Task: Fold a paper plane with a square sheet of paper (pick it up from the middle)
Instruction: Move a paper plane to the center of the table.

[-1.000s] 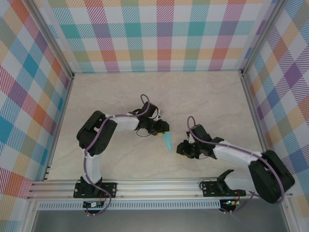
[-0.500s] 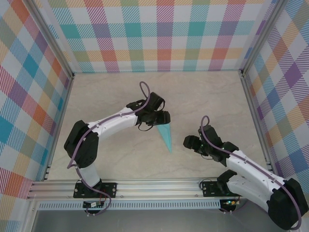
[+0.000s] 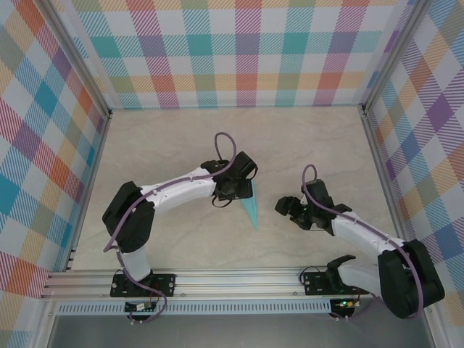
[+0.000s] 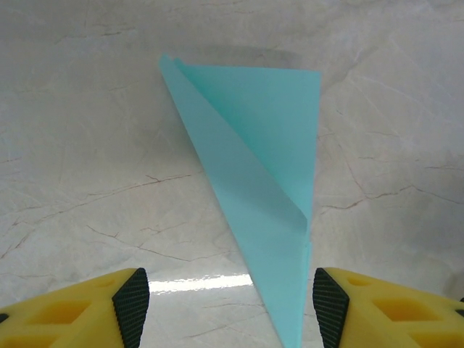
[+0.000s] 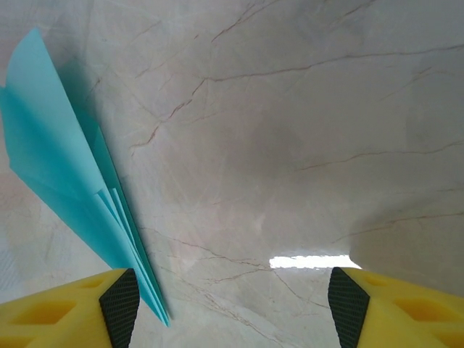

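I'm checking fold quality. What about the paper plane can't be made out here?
Top view: the paper plane is too small to show creases, and its wide end is partly hidden under the left gripper.
Left wrist view: its nose is cut off by the bottom edge.
Right wrist view: its side is cut off by the left edge.

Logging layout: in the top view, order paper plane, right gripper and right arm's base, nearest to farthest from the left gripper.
1. paper plane, partly under the left gripper.
2. right gripper, farther right.
3. right arm's base, near bottom edge.
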You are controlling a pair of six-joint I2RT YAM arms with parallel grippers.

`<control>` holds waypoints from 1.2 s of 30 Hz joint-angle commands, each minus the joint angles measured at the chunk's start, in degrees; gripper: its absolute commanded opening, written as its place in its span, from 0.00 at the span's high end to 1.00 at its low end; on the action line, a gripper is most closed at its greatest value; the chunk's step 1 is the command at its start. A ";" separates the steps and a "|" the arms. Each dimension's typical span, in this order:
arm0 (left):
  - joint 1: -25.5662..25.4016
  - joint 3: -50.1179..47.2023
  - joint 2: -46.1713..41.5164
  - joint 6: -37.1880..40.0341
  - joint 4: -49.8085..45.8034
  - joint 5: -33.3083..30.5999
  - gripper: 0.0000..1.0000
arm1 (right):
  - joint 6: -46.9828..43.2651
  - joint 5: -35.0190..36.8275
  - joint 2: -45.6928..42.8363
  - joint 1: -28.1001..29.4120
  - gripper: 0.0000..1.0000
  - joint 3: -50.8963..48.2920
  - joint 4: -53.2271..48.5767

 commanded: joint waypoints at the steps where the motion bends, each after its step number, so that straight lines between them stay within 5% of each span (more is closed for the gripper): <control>1: -0.75 2.63 2.84 -2.14 -2.48 -0.43 0.36 | -3.03 -6.97 2.24 -0.27 0.26 1.58 4.20; 23: -0.72 12.14 13.19 -3.06 -6.41 2.13 0.38 | -5.11 -12.72 9.58 -0.19 0.27 4.75 5.55; 29: -0.66 9.34 9.48 -4.67 -7.44 -2.00 0.50 | -4.58 -13.70 10.81 0.08 0.27 5.73 6.32; 36: -0.48 2.72 4.02 -4.99 -3.63 -2.85 0.77 | -4.12 -14.14 13.84 1.38 0.28 7.68 7.74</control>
